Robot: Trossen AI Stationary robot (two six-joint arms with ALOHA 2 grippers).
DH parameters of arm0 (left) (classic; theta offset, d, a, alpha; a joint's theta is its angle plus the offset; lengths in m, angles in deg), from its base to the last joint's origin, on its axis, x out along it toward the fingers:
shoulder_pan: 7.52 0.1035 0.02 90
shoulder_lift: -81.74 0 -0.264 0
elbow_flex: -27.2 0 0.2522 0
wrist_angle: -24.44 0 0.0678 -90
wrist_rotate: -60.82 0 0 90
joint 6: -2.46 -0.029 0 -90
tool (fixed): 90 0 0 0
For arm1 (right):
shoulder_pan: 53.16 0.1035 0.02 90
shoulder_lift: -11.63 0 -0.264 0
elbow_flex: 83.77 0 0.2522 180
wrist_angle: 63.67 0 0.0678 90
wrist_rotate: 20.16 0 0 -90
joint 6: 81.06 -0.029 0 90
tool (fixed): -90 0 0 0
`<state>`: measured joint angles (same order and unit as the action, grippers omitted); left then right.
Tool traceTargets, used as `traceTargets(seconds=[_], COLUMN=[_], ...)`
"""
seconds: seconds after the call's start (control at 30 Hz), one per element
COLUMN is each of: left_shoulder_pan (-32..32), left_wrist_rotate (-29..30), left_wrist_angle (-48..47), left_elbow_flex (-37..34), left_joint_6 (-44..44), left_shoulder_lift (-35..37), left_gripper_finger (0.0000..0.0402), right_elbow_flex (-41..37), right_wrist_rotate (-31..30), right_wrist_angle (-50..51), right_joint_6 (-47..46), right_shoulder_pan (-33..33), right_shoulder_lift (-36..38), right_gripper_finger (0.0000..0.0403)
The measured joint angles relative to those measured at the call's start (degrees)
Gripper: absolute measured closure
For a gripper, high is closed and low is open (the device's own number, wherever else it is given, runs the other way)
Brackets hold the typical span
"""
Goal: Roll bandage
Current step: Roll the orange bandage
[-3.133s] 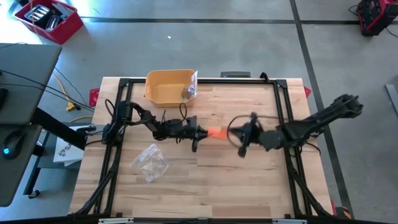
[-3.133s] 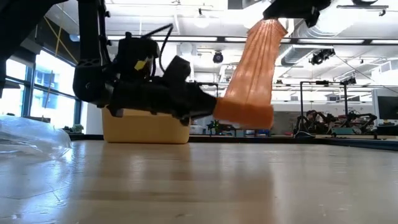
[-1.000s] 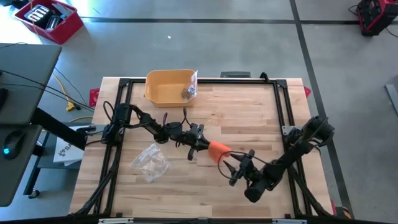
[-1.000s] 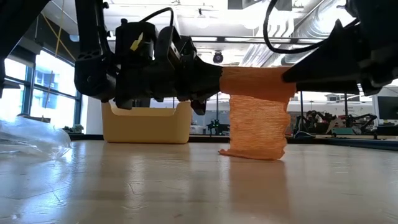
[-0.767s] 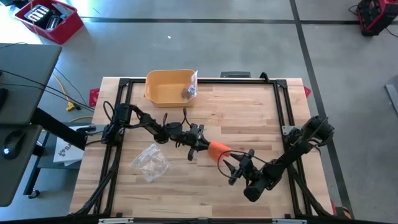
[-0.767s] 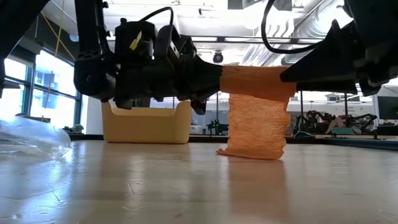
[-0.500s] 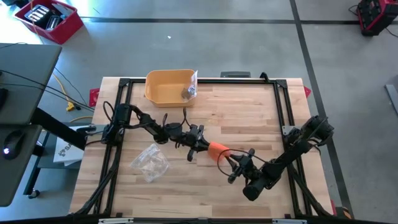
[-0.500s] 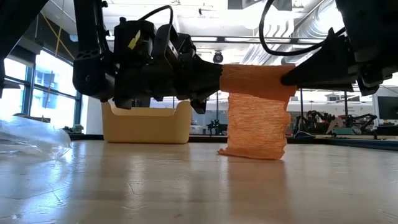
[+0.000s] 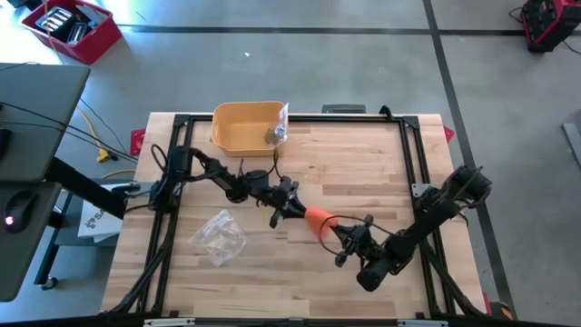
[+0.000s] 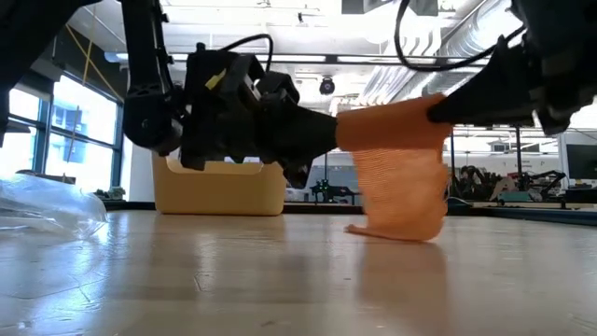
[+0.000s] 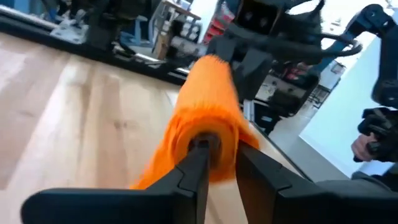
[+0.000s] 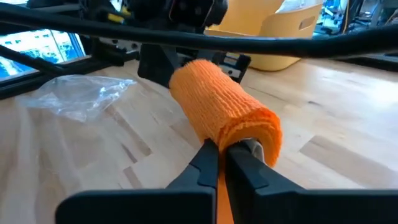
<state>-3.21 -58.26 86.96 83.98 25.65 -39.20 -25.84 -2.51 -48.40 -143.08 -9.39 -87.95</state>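
Wooden bench [image 9: 381, 163], both arms meeting over its middle with the orange bandage [image 9: 319, 219] held between them.
Right gripper [image 12: 219, 151] is clamped on one end of the roll; left gripper [image 11: 219, 149] pinches the other, jaws barely parted. If that hold slackens, the hanging tail may unwind. No readable writing.

Bandage [image 12: 225, 109]: orange cloth, open ribbed weave, fuzzy matt surface, soft frayed-looking edge at rolled end between jaws. Worktop [image 9: 272, 272]: pale wood, planked strips with visible grain, smooth, light satin sheen under jaws. Plastic bag [image 12: 79, 96] beyond jaws: clear thin film, crinkled, glossy highlights. Bin [image 9: 247, 126] far behind jaws: yellow plastic, smooth, dull sheen. Left gripper [image 11: 219, 162] and right gripper [image 12: 221, 163]: black fingers, hard plastic look, smooth matt. Frame [image 9: 413, 145] along worktop edge: black metal bars, matt.
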Motion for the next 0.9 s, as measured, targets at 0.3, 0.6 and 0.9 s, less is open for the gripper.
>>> traceTargets(seconds=[0.3,0.6,0.9], left_shoulder_pan=[1.85,-7.58,-14.32], left_wrist_rotate=[0.19,4.59,8.71], left_wrist_angle=[0.32,12.51,5.52], left_elbow_flex=[-0.08,0.40,5.67], left_joint_6=[1.37,-13.07,-22.84], left_shoulder_lift=[-0.07,1.52,10.51], left_gripper_finger=[0.0328,0.0362,0.0371], right_elbow_flex=[0.04,0.00,0.00], right_wrist_rotate=[-0.70,-11.46,-17.70], right_wrist_angle=[30.41,52.90,53.91], right_joint_6=[-18.85,-43.47,-53.71], right_shoulder_pan=[3.93,15.59,24.86], right_shoulder_lift=[9.95,12.05,12.05], right_gripper_finger=[0.0402,0.0402,0.0403])
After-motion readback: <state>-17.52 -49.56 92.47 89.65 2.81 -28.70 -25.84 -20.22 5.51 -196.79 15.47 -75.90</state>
